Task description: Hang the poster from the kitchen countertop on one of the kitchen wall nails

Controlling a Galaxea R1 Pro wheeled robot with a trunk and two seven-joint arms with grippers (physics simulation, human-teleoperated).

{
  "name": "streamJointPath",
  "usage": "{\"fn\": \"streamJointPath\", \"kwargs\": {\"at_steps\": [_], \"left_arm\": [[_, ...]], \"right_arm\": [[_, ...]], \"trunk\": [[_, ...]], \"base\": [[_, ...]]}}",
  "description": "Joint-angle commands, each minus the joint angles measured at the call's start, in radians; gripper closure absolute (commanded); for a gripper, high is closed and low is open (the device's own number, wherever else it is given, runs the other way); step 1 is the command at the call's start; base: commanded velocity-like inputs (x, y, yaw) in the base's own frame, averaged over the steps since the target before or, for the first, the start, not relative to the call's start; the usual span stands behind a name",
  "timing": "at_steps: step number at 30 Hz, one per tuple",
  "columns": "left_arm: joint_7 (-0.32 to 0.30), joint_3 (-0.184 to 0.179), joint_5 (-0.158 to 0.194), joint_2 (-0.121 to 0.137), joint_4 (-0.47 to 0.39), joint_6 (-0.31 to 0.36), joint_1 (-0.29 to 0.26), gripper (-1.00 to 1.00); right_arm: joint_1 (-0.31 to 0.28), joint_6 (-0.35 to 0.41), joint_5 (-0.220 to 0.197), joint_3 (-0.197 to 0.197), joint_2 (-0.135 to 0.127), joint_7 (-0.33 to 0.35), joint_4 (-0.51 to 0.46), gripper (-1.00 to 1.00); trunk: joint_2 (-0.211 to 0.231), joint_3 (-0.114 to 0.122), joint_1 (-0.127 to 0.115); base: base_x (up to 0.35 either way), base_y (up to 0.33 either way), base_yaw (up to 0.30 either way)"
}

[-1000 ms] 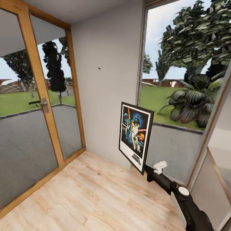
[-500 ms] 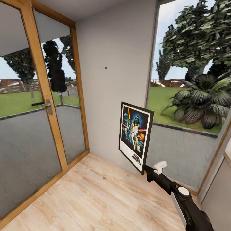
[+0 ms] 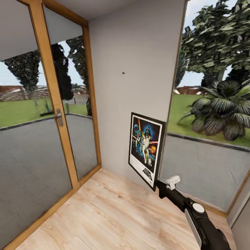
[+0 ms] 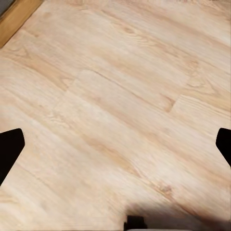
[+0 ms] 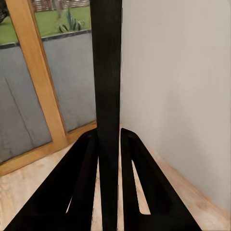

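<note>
Right gripper [image 5: 109, 159]: fingers pressed onto both faces of the poster [image 3: 146, 148], pinching its lower corner; seen edge-on in the wrist view as a dark strip [image 5: 107, 96] rising between the two black fingers.

Left gripper [image 4: 115, 144]: fingers spread wide, nothing between them, pointing down at the wooden floor [image 4: 120, 96].

Poster: held upright in the air at 5 o'clock from the nail [image 3: 123, 73], well below it, near the grey wall [image 3: 139, 52], artwork facing the head camera.

Handling, judged: thin, framed, stiff enough to stand from one corner; probably light but long above the grip, so likely to swing or twist; smooth frame may slip. Better hold likely lower edge near the middle, leaving the top edge free for the nail.

Edges and room: glass door with wood frame [image 3: 55, 93] at 9 o'clock of the wall; large window [image 3: 211, 104] at 3 o'clock; narrow wall strip between them. Open space above the poster up to the nail; floor open below.
</note>
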Motion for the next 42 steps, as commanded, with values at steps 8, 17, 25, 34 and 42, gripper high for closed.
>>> {"fn": "streamJointPath", "kwargs": {"at_steps": [8, 17, 25, 34, 42], "left_arm": [[-0.001, 0.0, 0.0, 0.0, 0.0, -0.002, 0.0, -1.0], [-0.001, 0.0, 0.0, 0.0, 0.0, -0.002, 0.0, -1.0], [-0.001, 0.001, 0.0, 0.0, -0.001, -0.002, 0.0, -1.0], [-0.001, 0.002, 0.0, 0.0, -0.002, -0.002, 0.0, -1.0], [-0.001, 0.002, 0.0, 0.0, -0.002, -0.002, 0.0, -1.0]], "right_arm": [[-0.001, 0.001, -0.004, -0.004, 0.0, 0.008, 0.001, 1.0], [-0.001, 0.001, -0.004, -0.004, 0.0, 0.008, 0.001, 1.0], [-0.001, 0.004, -0.002, -0.004, 0.0, 0.008, 0.001, 1.0], [0.0, 0.001, -0.006, -0.002, 0.0, 0.008, 0.001, 1.0], [0.0, 0.001, -0.007, -0.002, 0.0, 0.008, 0.001, 1.0]], "trunk": [[0.0, 0.0, 0.001], [0.0, 0.002, 0.001], [0.0, 0.002, 0.001], [0.0, 0.003, 0.001], [0.0, 0.006, 0.001]], "base": [[0.14, 0.325, -0.055], [0.138, 0.326, -0.194], [0.137, 0.326, -0.043], [0.136, 0.326, -0.042], [0.135, 0.326, -0.265]]}}
